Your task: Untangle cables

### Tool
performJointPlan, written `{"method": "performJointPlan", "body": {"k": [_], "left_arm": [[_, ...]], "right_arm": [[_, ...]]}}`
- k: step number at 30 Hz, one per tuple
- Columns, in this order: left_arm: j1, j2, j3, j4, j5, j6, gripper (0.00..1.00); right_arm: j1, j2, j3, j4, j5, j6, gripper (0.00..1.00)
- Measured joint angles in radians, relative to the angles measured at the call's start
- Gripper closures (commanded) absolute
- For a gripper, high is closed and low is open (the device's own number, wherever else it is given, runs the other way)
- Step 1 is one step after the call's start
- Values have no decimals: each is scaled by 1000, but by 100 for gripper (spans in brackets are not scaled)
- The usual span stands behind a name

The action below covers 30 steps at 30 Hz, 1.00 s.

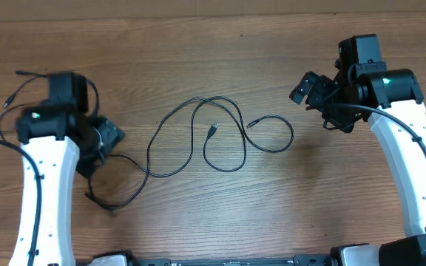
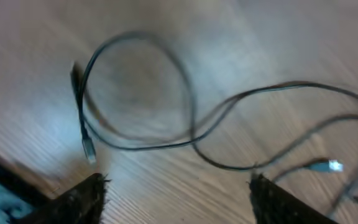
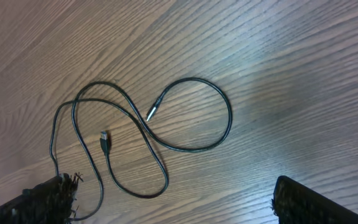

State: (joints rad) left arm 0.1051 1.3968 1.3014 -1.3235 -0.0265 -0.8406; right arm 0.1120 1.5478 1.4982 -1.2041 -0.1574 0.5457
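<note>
Cables [image 1: 213, 130] lie crossed in loops in the middle of the table [image 1: 198, 44]. My left claw [image 1: 108, 140], jaws apart and empty, hovers by their left end, likely to pick a strand; my right claw [image 1: 307, 87] hangs wide open, empty.

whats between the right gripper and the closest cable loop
Only bare wooden table: nothing lies between the right gripper and the cable loop, as the overhead view shows.
</note>
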Motion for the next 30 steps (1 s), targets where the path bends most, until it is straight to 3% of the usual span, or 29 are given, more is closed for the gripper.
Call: {"method": "performJointPlan", "body": {"k": [7,11,19,22,27,30], "left_arm": [[-1,-5,-279,127,68,-259,33],[-1,-5,-372,141,105,-356,29],[-1,-39,-379,106,85,-393,29],[-1,-112,-381,116,49,-400,23],[-1,-189,-381,238,-22,-417,27],[-1,-169,-381,310,-63,-421,38]], "right_arm": [[0,0,0,0,0,0,0],[0,0,0,0,0,0,0],[0,0,0,0,0,0,0],[0,0,0,-1,0,0,0],[0,0,0,-1,0,0,0],[0,0,0,-1,0,0,0]]}}
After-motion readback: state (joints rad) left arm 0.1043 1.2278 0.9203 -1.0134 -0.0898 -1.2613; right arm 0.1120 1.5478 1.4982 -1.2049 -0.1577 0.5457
